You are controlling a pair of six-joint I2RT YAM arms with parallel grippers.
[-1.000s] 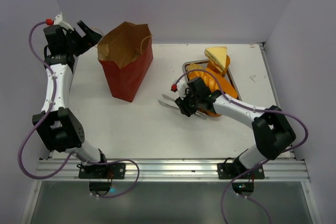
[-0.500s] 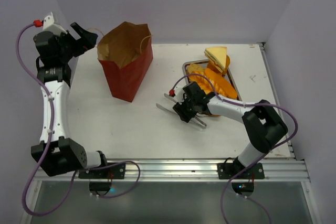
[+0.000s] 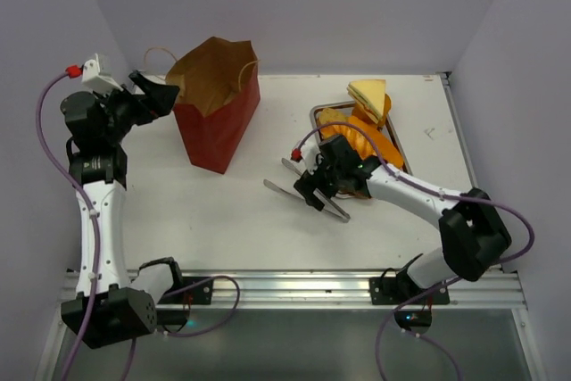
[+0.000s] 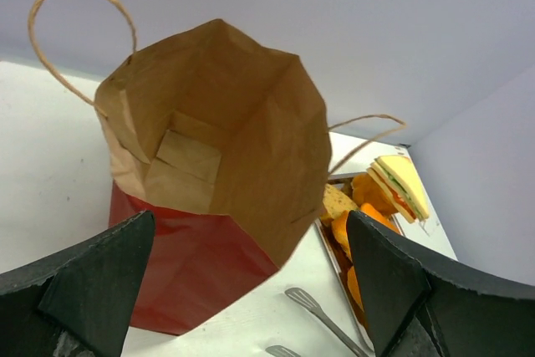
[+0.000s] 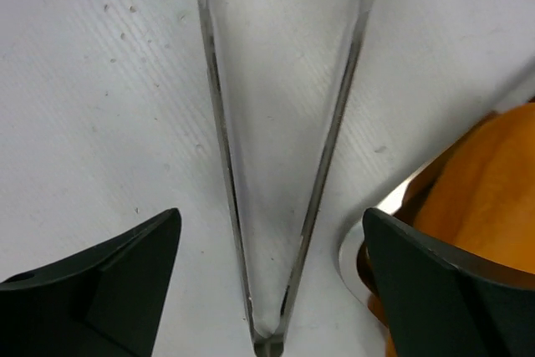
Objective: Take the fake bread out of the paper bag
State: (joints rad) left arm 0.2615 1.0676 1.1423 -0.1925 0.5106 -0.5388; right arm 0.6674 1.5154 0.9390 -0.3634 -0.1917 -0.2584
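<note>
Bread (image 3: 364, 127) piled on tray (image 3: 321, 109) near far-right corner of desk (image 3: 232, 220), bag (image 3: 214, 127) far-left looks empty, so task not done yet; left gripper (image 3: 161, 94) gapes empty, right gripper (image 3: 312, 189) spread over tongs (image 3: 281, 189), ungripped.

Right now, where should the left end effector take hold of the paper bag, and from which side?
I would pinch the mouth's left rim, coming from the left, where the open left end effector faces it. The paper bag stands upright and open, so that thin edge fits between the jaws.
</note>
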